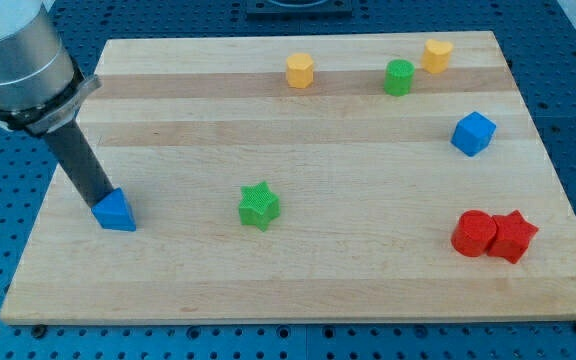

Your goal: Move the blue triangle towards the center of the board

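- Roughly: wooden board, big and flat, centre bare.
- blue triangle sits near view's left edge, low; looks light, rigid, should slide easily.
- my tip touches its left face, holding nothing; push that flat face, rightward.

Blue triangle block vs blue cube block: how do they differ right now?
Shape: the blue triangle block is a wedge with a peaked top; the blue cube block is boxy with flat faces.
Place: the triangle lies near the wooden board's left edge in the view; the cube is near the right edge, higher up.
Contact: my tip sits against the triangle's left side; the cube stands alone.
Shared: the same blue, and similar small size.
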Tool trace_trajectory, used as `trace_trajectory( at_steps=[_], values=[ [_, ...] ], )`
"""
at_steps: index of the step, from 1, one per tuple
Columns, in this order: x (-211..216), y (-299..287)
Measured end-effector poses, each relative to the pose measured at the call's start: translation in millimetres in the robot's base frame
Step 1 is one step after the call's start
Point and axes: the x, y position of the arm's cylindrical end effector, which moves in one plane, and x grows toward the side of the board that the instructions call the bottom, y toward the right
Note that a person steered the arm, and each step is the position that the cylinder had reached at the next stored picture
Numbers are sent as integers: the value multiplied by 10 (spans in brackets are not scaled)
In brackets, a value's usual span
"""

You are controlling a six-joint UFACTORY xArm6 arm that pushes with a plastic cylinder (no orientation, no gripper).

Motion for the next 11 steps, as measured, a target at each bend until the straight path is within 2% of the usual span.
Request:
trace_trajectory(
  at_steps=[2, 3, 4, 5, 6, 8, 9, 10, 11],
  values=[
    [722, -55],
    [1172, 286],
    [671, 294],
    [-66, 294],
    [-411, 293],
    [-428, 201],
    [-416, -115],
    [-486, -132],
    [-967, -138]
  ],
)
